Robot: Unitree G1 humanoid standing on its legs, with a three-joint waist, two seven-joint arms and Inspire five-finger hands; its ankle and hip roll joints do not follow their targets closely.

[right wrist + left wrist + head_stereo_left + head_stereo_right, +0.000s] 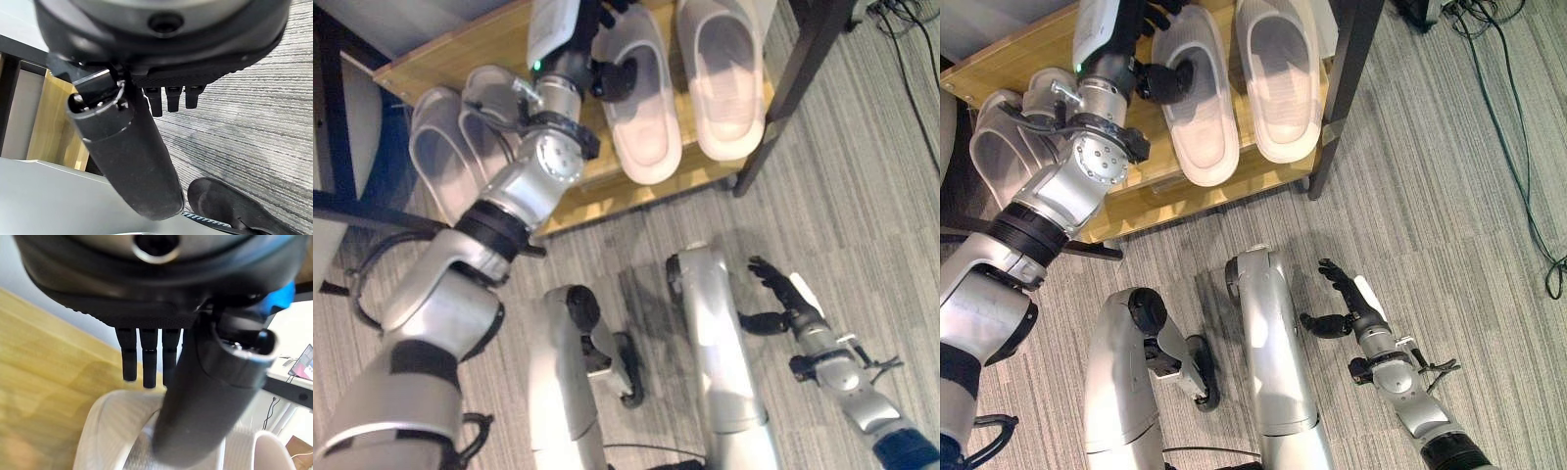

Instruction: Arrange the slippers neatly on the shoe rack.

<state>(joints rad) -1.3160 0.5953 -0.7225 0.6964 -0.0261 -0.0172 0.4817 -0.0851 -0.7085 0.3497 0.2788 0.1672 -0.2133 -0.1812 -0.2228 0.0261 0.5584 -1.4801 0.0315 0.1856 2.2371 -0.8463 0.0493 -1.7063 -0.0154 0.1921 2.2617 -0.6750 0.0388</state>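
Two white slippers point(646, 117) point(724, 83) lie side by side on the wooden shoe rack shelf point(460, 49). Another pale pair point(435, 157) point(489, 98) lies further left on the shelf, partly under my left arm. My left hand point(619, 78) reaches over the left slipper of the right pair. Its thumb point(210, 396) rests inside that slipper point(107, 431), and its fingers point(146, 357) hang straight past the slipper's edge over the wood. My right hand point(790, 297) hovers open above the carpet at the lower right, holding nothing.
A black frame leg point(793, 88) of the rack runs down beside the right slipper. Grey carpet point(1449, 225) spreads before the rack. Cables point(1508, 108) trail over the floor at the far right.
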